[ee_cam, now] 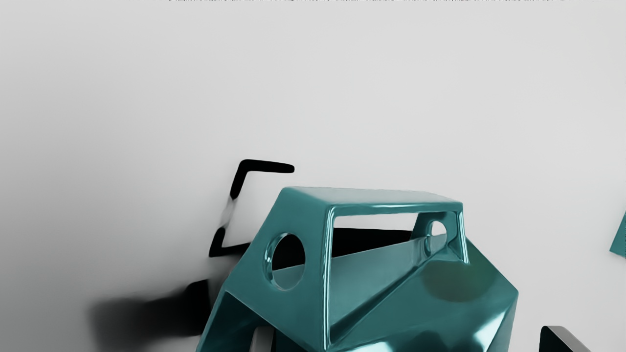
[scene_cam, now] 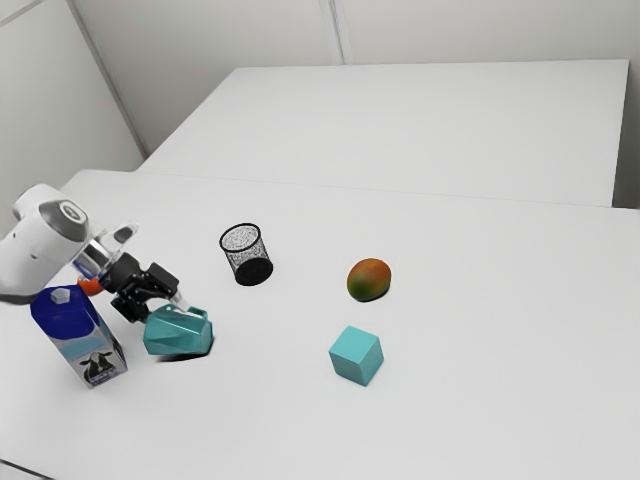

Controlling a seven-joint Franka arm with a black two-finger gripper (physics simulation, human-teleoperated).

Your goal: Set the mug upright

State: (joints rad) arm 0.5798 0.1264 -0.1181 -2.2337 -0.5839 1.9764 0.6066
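The gripper (scene_cam: 163, 307) is low over the table at the exterior view's left, right at the teal mug (scene_cam: 180, 334). The faceted mug lies on its side with its handle upward. In the wrist view the gripper (ee_cam: 412, 340) is open, its fingers wide apart around the mug (ee_cam: 415, 313). One finger (ee_cam: 262, 341) is at the mug's dark mouth; the other finger (ee_cam: 562, 338) stands beyond the far end, with a gap between it and the mug. The lower parts of mug and fingers are cut off there.
A blue-capped milk carton (scene_cam: 80, 338) stands close beside the mug, with an orange-red object (scene_cam: 90, 286) behind it. A black mesh cup (scene_cam: 246, 255), a mango (scene_cam: 369, 279) and a teal cube (scene_cam: 356, 355) are on the white table (scene_cam: 480, 420).
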